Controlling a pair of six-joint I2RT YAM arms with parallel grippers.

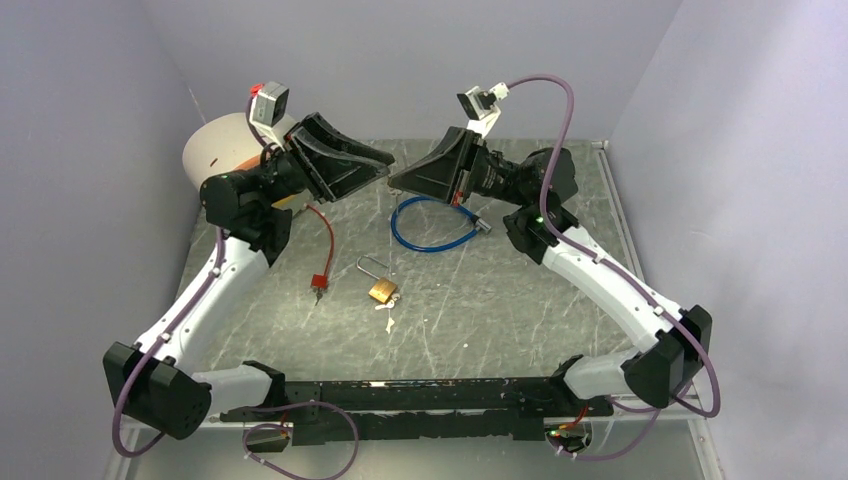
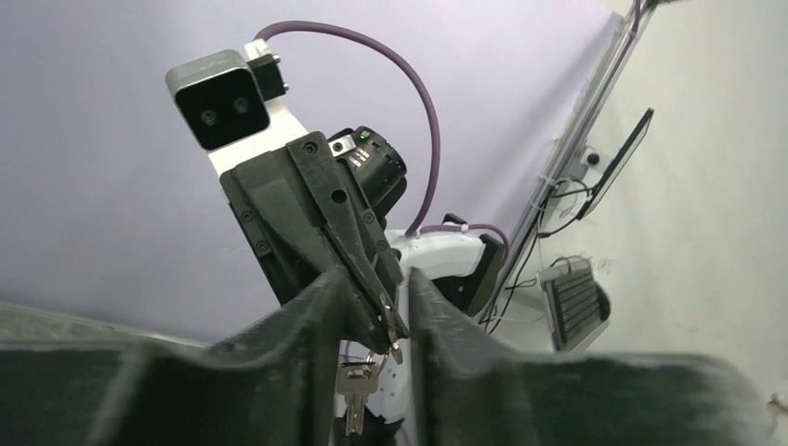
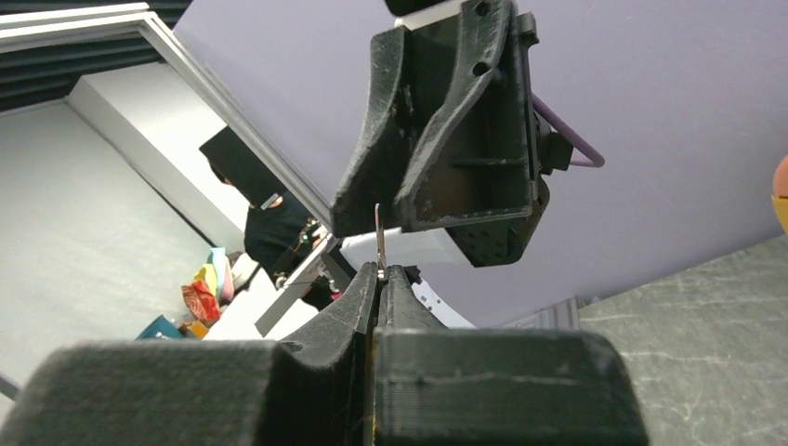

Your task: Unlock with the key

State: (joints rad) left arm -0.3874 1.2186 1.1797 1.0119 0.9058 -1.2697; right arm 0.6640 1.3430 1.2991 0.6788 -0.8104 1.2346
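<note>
Hanging mid-air, the key [image 2: 354, 404] sits in the clenched right claw [image 3: 381, 279] — left claw [image 2: 372, 302] released; padlock [image 1: 381, 290] untouched on the counter [image 1: 520, 300].

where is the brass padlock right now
In the top view the brass padlock lies near the middle of the grey table, just right of the red cable lock and closer to the near edge than the blue cable loop.

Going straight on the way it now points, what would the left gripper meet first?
The right gripper, tip to tip with the left gripper, and the key pinched in its shut fingers. Nothing else seems to lie between, though depth is hard to judge.
</note>
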